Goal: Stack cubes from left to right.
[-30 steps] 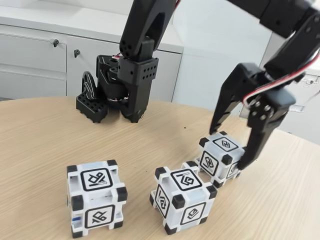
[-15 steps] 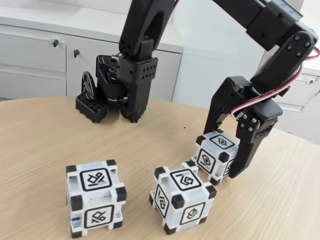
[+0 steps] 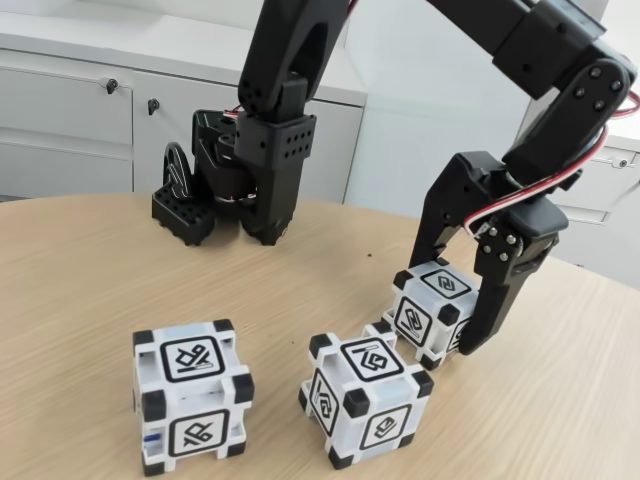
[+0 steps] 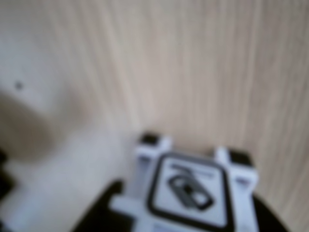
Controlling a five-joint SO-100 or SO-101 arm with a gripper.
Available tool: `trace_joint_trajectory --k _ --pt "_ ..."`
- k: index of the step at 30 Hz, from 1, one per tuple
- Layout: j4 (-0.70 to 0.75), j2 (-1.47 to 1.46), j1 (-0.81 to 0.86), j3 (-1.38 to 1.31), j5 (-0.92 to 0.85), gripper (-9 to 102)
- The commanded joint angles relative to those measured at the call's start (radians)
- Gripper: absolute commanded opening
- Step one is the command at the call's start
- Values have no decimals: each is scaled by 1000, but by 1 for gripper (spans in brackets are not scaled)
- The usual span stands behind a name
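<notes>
On the pale wood-grain counter (image 3: 90, 270) in the fixed view, three white plastic cubes with black corner blocks and black-framed glyphs stand in a loose row. The left cube (image 3: 192, 396) sits near the front edge of the picture, well apart from the others. The middle cube (image 3: 365, 398) stands to its right, turned so one corner faces the camera. The right cube (image 3: 430, 312) lies just behind and to the right of the middle one, their near corners almost touching; whether they meet cannot be told.

The black two-finger claw (image 3: 442, 318) reaches down from the upper right and straddles the right cube, one finger behind its left side and the other down along its right side. The jaws stand spread about as wide as the cube; whether the fingers press on its faces cannot be told from these pictures. All three cubes appear to rest on the counter.

At the back, the arm's black base (image 3: 235, 185) stands on the counter in front of grey-white cabinets (image 3: 70, 120).

In the blurred wrist view, the right cube (image 4: 190, 191) shows at the bottom, its glyph face upward, with the counter (image 4: 193, 63) beyond it.
</notes>
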Motion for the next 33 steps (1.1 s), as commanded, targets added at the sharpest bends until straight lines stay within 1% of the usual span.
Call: trace_joint_trajectory --k 1,9,12,18,29,33 --pt "6 20 6 -14 6 12" --pt "-6 21 5 -21 6 13" --pt "6 57 -2 -75 21 14" --pt "23 236 5 -153 14 15" --pt "169 577 12 -149 -55 15" --pt "192 696 95 -140 -80 15"
